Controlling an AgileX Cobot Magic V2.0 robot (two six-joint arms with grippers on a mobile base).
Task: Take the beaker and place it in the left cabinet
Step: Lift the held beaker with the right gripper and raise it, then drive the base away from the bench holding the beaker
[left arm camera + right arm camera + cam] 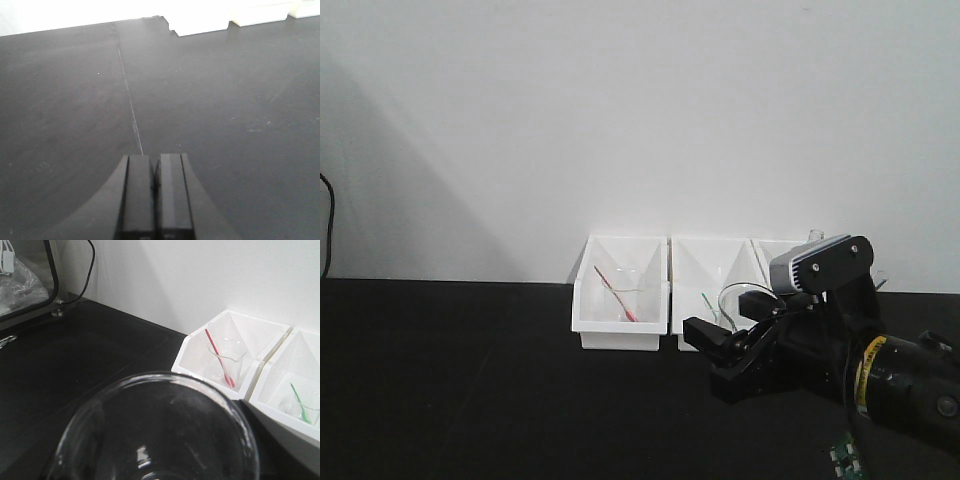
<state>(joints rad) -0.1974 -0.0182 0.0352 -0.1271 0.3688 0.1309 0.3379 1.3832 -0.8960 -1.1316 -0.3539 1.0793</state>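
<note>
- Holding the beaker (156, 432), your right fingers (706, 336) are closed around it, just before the white bins (620, 336)
- Your left fingers (140, 195) are pressed together over the black table (225, 100)

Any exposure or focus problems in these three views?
Front view: white bins wash into the bright wall, dark right end effector merges with the black table. Left wrist view: bins at the top edge blown out, left end effector close and blurred. Right wrist view: beaker rim close and blurred, small glare spots; bins behind sharper.
</note>
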